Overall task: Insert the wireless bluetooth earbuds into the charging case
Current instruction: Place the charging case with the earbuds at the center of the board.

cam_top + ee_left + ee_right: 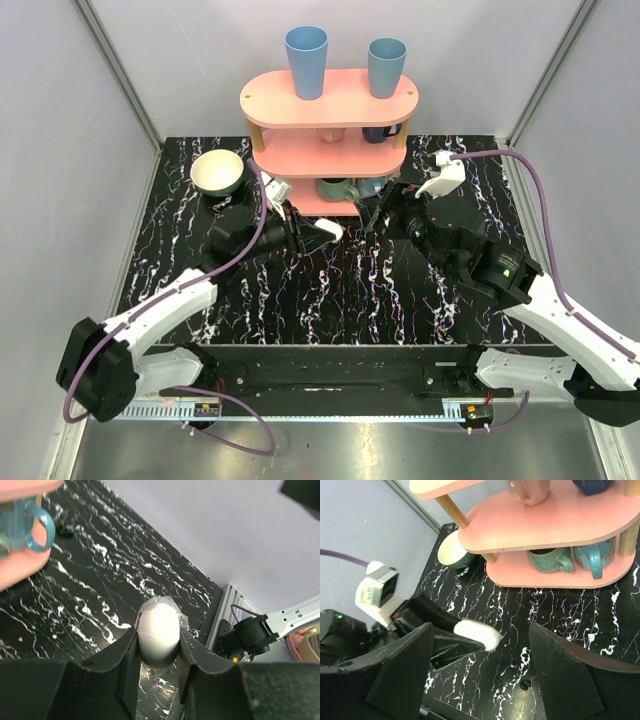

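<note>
The charging case (158, 630) is a smooth white oblong with a faint seam across it, pinched between the jaws of my left gripper (158, 652). In the top view the case (329, 229) is held above the dark marble table, just in front of the pink shelf. In the right wrist view the case (476, 632) pokes out of the left gripper's black fingers (445, 647). My right gripper (481, 630) is open and empty, hovering above the case and facing it; in the top view it (383, 207) is to the case's right. No white earbuds show in any view.
A pink three-tier shelf (330, 150) stands at the back, with two blue cups (306, 60) on top and teal mugs (550, 560) on the bottom tier. A cream bowl (217, 172) sits at the back left. A small dark bit (522, 685) lies on the table.
</note>
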{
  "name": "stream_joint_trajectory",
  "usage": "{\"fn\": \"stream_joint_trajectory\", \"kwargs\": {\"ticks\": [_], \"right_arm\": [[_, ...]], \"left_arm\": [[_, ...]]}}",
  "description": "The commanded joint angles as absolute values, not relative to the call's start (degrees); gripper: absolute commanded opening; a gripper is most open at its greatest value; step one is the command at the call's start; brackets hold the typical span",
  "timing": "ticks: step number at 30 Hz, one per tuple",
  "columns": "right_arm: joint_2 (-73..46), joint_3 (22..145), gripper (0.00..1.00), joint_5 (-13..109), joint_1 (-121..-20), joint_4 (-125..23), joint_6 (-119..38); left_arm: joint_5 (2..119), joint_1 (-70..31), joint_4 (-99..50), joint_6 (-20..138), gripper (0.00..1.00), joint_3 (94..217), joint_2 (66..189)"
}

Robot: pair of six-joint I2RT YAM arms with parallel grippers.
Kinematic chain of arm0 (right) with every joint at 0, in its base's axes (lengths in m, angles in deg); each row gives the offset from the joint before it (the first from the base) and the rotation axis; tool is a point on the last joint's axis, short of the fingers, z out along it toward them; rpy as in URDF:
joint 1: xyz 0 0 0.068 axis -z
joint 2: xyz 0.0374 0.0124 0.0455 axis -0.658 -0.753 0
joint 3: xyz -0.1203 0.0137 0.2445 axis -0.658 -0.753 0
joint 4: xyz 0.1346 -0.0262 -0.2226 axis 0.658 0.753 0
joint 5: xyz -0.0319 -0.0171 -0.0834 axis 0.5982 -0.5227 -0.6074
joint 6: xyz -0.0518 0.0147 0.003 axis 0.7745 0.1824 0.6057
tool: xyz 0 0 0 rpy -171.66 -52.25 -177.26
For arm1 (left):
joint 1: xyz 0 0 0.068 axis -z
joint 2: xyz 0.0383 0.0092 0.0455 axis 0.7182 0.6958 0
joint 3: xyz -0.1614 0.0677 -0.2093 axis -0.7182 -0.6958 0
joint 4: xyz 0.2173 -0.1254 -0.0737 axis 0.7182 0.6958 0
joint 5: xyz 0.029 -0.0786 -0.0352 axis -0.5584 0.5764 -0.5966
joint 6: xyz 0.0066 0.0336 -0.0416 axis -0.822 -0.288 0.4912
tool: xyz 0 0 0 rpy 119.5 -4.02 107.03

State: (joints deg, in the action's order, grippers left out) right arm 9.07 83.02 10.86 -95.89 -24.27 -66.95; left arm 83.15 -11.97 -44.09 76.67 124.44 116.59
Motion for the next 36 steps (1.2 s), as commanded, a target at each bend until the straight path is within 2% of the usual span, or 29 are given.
{"fn": "stream_joint_trajectory", "kwargs": {"ticks": [1, 6, 14, 20, 23, 27, 36], "right_arm": [[9.73, 83.65, 0.85, 9.73, -95.55, -24.26, -67.31], [11.31, 81.99, 0.85, 9.90, -95.55, -24.44, -67.39], [13.60, 80.14, 0.86, 9.20, -95.55, -24.53, -67.92], [13.60, 80.05, 0.87, 9.11, -95.47, -24.44, -67.75], [13.77, 79.87, 0.87, 9.37, -95.55, -24.53, -67.84], [13.78, 79.61, 0.87, 9.37, -95.55, -24.44, -68.19], [13.07, 79.17, 0.88, 9.11, -95.38, -24.44, -68.98]], "left_arm": [[82.32, -12.24, -48.81, 86.24, 0.00, 126.43, 120.38], [83.46, -12.24, -56.19, 94.23, 0.00, 123.80, 128.72], [81.88, -12.16, -58.23, 95.92, 0.00, 122.74, 137.25], [82.24, -13.04, -66.21, 101.90, 0.00, 120.90, 145.86], [80.22, -13.12, -63.52, 100.85, 0.04, 121.51, 147.63], [79.51, -14.00, -61.48, 98.65, 0.04, 122.30, 150.35], [84.25, -18.75, -70.71, 102.43, 0.07, 121.95, 159.23]]}}
